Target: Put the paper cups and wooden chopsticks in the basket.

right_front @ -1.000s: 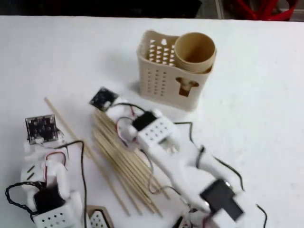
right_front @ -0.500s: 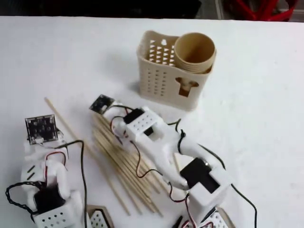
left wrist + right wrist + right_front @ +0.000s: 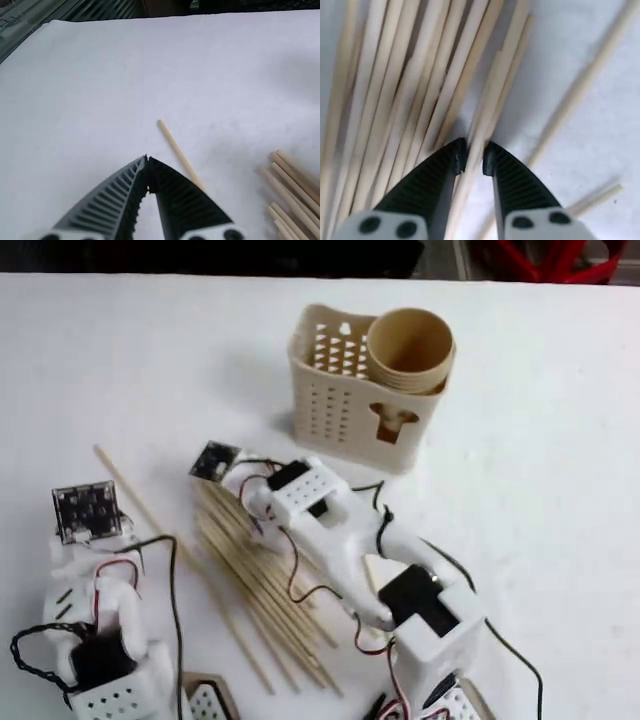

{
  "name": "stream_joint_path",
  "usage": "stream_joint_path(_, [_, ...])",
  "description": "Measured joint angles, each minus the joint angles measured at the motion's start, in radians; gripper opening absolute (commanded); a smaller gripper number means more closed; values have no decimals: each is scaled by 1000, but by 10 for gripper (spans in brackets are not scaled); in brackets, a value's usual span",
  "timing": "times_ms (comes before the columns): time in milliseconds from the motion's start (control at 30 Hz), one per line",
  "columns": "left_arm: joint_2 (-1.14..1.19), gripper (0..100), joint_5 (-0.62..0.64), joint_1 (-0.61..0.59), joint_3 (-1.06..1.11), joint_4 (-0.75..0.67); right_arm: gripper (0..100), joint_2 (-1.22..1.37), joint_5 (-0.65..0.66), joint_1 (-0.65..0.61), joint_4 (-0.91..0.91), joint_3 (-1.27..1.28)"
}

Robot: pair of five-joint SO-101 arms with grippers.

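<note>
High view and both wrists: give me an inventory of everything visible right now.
basket: one, cream, far middle of table.
paper cups: one stack, tan, standing inside the basket.
wooden chopsticks: a pile, pale wood, on the table before the basket.
loose chopstick: one, pale wood, lying left of the pile.
table: one, white.
left gripper: one, black, shut, by the loose chopstick.
right gripper: one, black, shut on a chopstick in the pile.

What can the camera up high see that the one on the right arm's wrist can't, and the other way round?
High view: the basket with paper cups stacked inside it. Right wrist view: the right gripper up close, its jaws closed on one chopstick. Both: the wooden chopsticks lying in a loose pile on the white table.
</note>
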Motion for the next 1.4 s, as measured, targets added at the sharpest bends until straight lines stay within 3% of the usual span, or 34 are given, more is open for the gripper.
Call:
stream_joint_path(433, [0,28,0,0,0,0,18,-155,-9,-3,107,5])
stream_joint_path(700, [0,28,0,0,0,0,18,-344,-143,-2,144,5])
stream_joint_path(1000, [0,28,0,0,0,0,19,-615,-365,118,144,-55])
stream_joint_path(1167, [0,28,0,0,0,0,19,-697,-454,123,144,-143])
stream_joint_path(1400, [0,28,0,0,0,0,19,-706,-482,183,-14,-285])
